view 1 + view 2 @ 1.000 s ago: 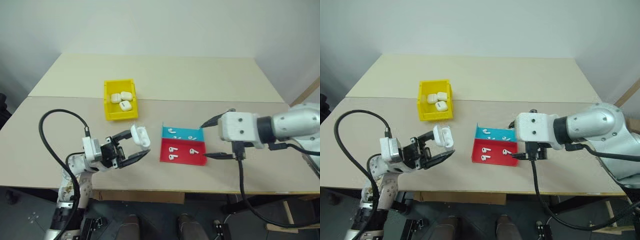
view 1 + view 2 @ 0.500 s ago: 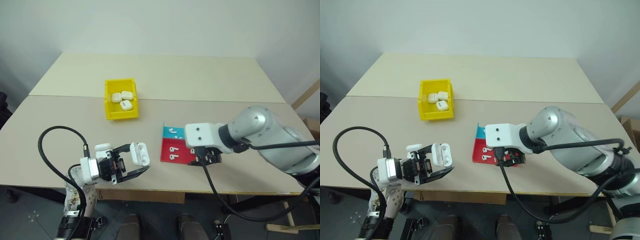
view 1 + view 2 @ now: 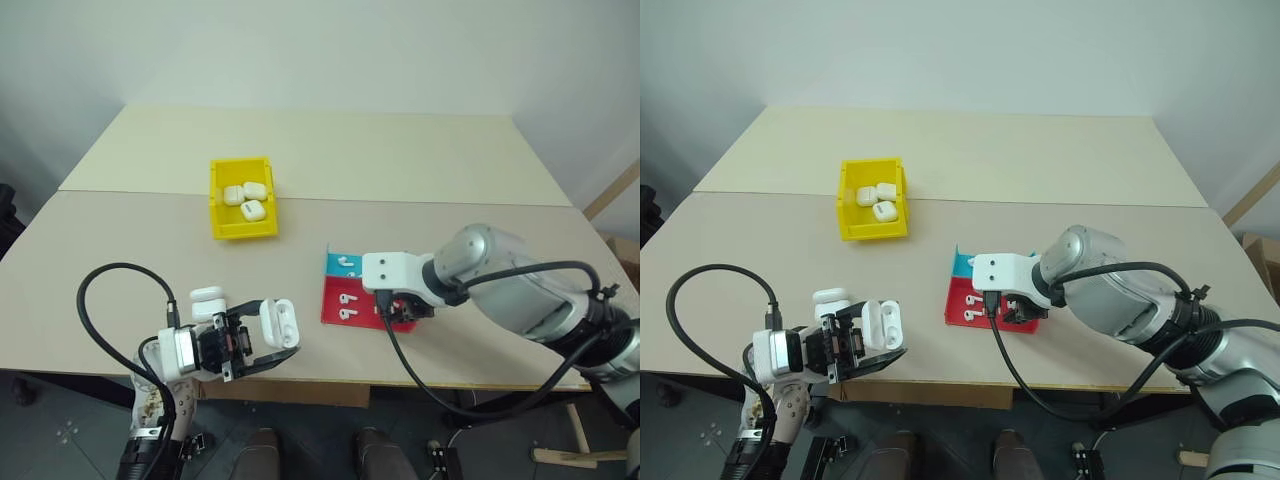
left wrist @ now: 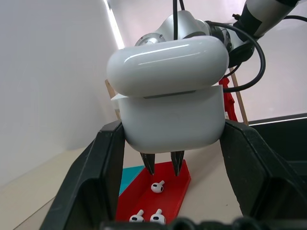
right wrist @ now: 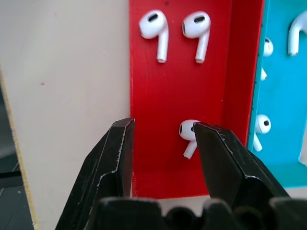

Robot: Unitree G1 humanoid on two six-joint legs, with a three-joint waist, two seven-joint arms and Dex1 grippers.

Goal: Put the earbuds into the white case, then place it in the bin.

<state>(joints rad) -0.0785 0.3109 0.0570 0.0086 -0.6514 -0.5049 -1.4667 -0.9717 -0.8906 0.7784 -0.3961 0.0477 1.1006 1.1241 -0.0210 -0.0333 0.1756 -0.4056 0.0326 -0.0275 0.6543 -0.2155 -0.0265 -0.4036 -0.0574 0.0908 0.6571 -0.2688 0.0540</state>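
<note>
My left gripper [image 3: 272,340] is shut on the white case [image 3: 279,322] near the table's front edge, at the left. The case [image 4: 170,112] stands between the black fingers [image 4: 93,182] with its lid up. My right gripper [image 5: 163,127] points down into the red tray [image 5: 177,86] with its jaws partly open. One earbud [image 5: 188,132] lies between them, right against one finger [image 5: 225,158]. Two more earbuds [image 5: 154,26] lie further along the red tray. The yellow bin [image 3: 216,215] stands at the back left, apart from both grippers.
A blue tray [image 3: 345,266] joins the red one on its far side and holds several earbuds [image 5: 261,127]. Three white cases [image 3: 245,196] lie in the yellow bin. Black cables hang from both wrists along the table's front edge.
The right arm has swung in and down over the red tray, and its jaws have narrowed. The left gripper has drawn back and down towards the front edge with the case.
</note>
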